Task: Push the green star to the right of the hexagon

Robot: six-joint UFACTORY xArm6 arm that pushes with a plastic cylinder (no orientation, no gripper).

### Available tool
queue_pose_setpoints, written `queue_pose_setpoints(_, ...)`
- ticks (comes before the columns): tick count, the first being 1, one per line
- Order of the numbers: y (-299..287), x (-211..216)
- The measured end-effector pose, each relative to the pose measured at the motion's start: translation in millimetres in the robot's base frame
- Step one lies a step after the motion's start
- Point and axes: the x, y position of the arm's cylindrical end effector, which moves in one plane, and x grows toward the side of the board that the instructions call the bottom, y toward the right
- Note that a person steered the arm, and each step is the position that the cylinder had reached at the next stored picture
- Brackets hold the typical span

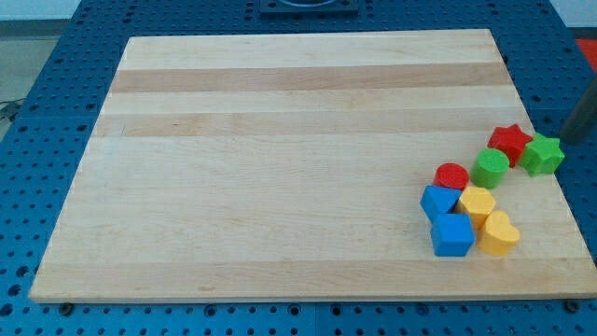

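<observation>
Green star (543,154) at right edge; my tip (566,138) just upper right of it.
No claw, bare rod holding nothing — get above star, nudge it down twd right of yellow hexagon (477,203); avoid red star (509,141).

Nothing here can be read: no lettering, label, brand mark, number or sign shows on any surface in the camera view. The wooden board (280,159) carries only its grain and paler bands, the blue perforated table (56,112) under it shows only rows of holes, and the coloured blocks, such as the green star (542,154) and the yellow hexagon (477,203), have plain faces with no print on them. The dark rod at the view's right edge, my tip (570,138), is likewise unmarked.
</observation>
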Motion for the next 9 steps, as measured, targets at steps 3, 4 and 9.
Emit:
queue_pose_setpoints(3, -43, 6)
queue_pose_setpoints(4, -52, 18)
queue_pose_setpoints(9, -47, 51)
